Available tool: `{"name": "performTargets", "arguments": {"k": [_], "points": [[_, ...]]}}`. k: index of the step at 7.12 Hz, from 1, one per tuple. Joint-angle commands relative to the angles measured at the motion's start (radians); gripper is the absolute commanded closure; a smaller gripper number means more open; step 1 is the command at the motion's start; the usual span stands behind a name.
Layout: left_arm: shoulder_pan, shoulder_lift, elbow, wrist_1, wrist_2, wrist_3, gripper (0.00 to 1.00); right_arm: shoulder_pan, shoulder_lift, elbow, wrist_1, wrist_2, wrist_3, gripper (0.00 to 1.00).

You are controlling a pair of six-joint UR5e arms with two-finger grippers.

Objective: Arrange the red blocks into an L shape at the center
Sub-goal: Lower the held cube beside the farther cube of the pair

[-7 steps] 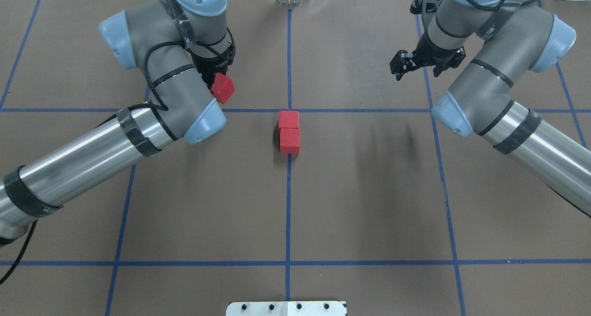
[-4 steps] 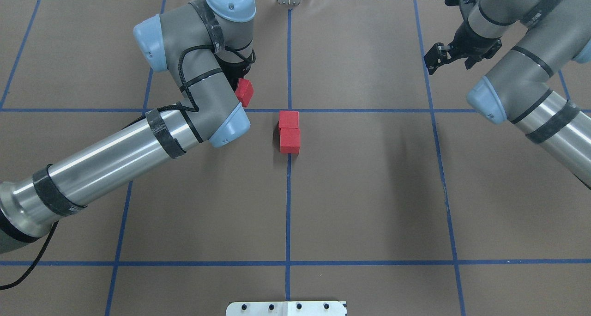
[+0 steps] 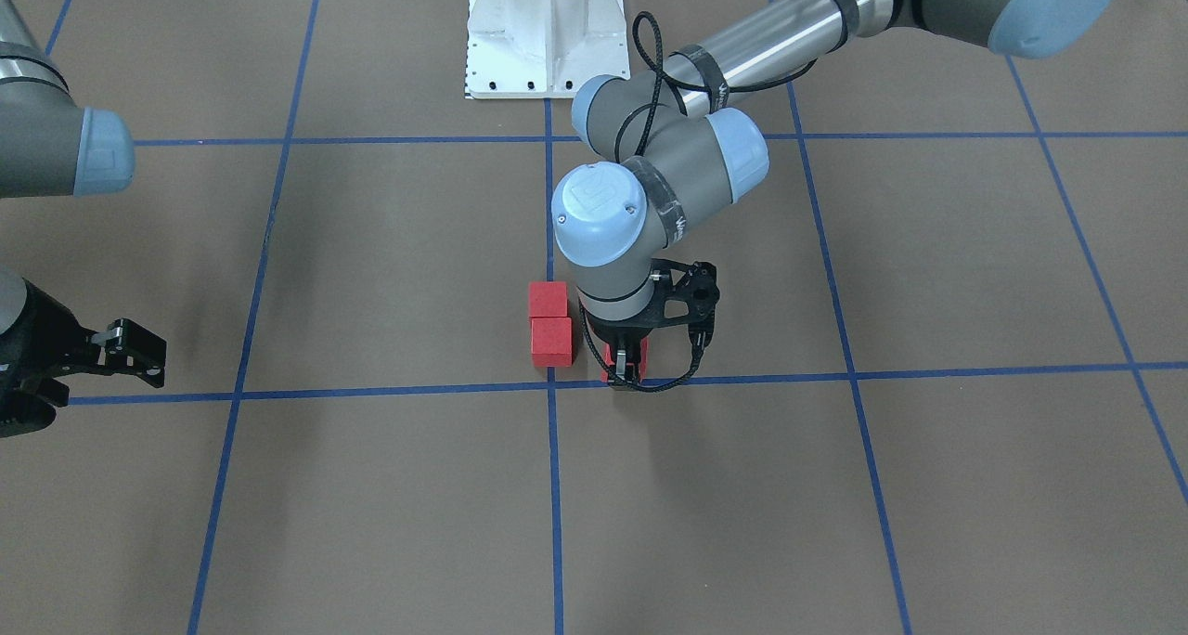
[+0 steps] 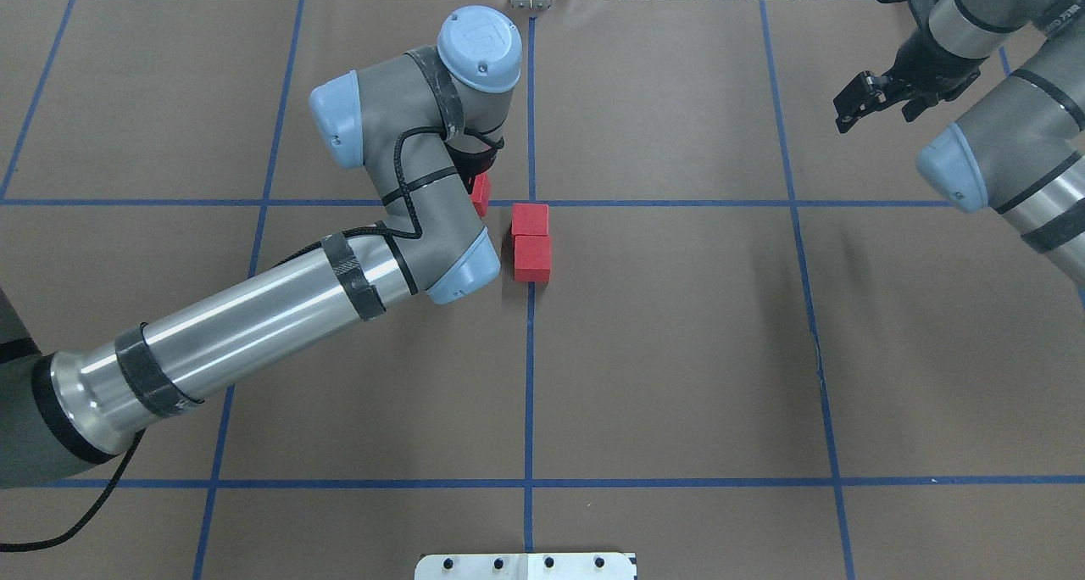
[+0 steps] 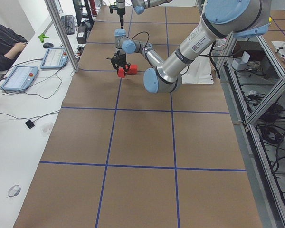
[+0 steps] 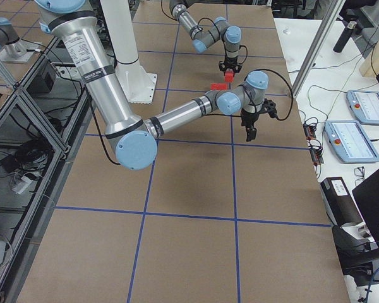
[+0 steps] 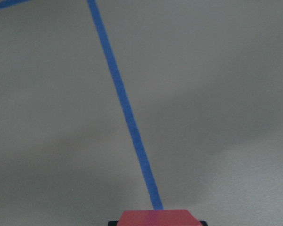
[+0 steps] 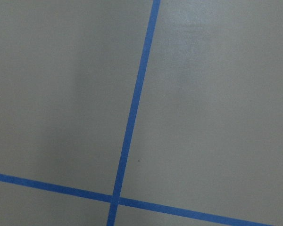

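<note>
the left arm (image 4: pixel 254 309) comes in from the near left corner of the table (image 4: pixel 678 376), its silver forearm running diagonally toward the center (image 4: pixel 555 188). at the end of the forearm the joints fold back on themselves, and the wrist turns so that the left claw (image 3: pixel 624 364) points straight down. the claw is clamped on the held red block (image 4: pixel 481 195), which is pinched between its two fingers and sits low over the table; whether it touches the surface cannot be told. in the left wrist view only the top of this block shows at the bottom edge, with a blue tape line (image 7: pixel 127 113) running away from it.

the far red block (image 4: pixel 530 220) and the near red block (image 4: pixel 532 258) lie on the table touching each other, in a row along the middle tape line, just on the near-edge side of the crossing. the held red block is beside the far red block, on its left-edge side, with a small gap between them.

the right arm (image 4: pixel 1017 139) is bent up over the far right corner of the table, well apart from the blocks. the right claw (image 4: pixel 873 112) is spread wide and holds nothing.
</note>
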Motion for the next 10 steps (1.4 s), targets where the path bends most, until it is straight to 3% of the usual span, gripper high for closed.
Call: {"name": "performTargets", "arguments": {"k": [1, 6, 10], "points": [[0.02, -0.025, 0.049, -0.014, 0.032, -0.034, 1.0, 0.02, -0.025, -0.003, 0.034, 0.026, -0.012, 0.01], [0.041, -0.031, 0.055, 0.016, 0.038, -0.037, 1.0, 0.02, -0.025, -0.001, 0.036, 0.028, -0.01, 0.01], [0.063, -0.088, 0.056, 0.137, 0.038, -0.058, 1.0, 0.02, -0.027, -0.001, 0.036, 0.026, -0.01, 0.01]]}}
